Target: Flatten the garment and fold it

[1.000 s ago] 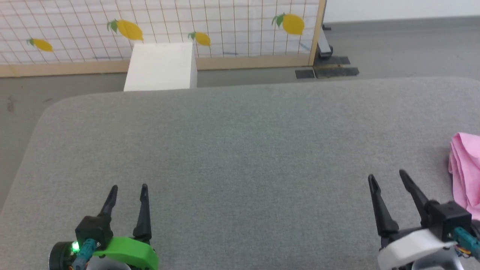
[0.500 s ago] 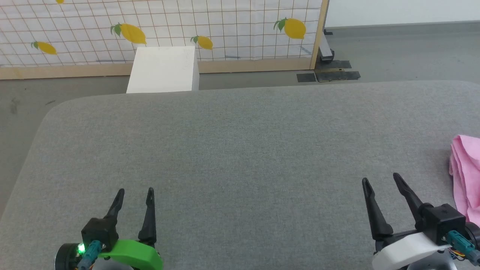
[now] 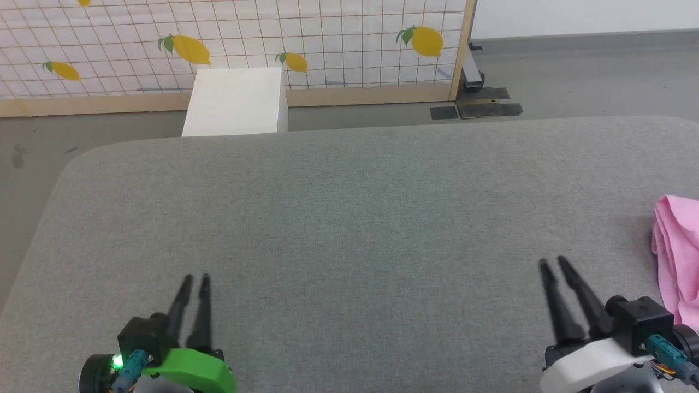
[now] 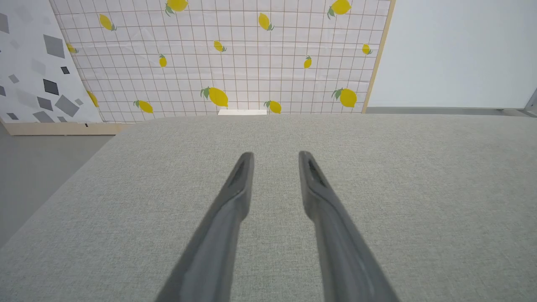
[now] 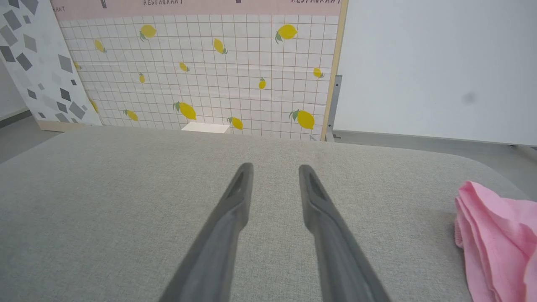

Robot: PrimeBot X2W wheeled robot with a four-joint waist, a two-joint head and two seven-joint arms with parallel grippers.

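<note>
The garment [image 3: 677,256] lies as a bunched pink heap at the far right of the grey fabric-covered surface [image 3: 349,207], partly cut off by the edge of the head view. In the right wrist view it sits off to the right of the fingers, near but not touching them, with folds stacked along its near edge.

The left gripper [image 3: 195,278] and the right gripper [image 3: 552,262] both hover well above bare fabric. Their fingers stand narrowly apart with nothing between them.

Neither arm is reaching now; both stay in place as their empty fingers close. The right gripper is much the closer, so it probably has to swing rightward and widen its fingers before meeting the cloth. It should pinch a single outer layer at an edge or corner, not the whole stack, or the heap will lift as a lump. The garment then wants dragging toward the open middle, where the left gripper can take an opposite edge. Thin cloth is likely to slip or trail, so a slow pull suits it.
</note>
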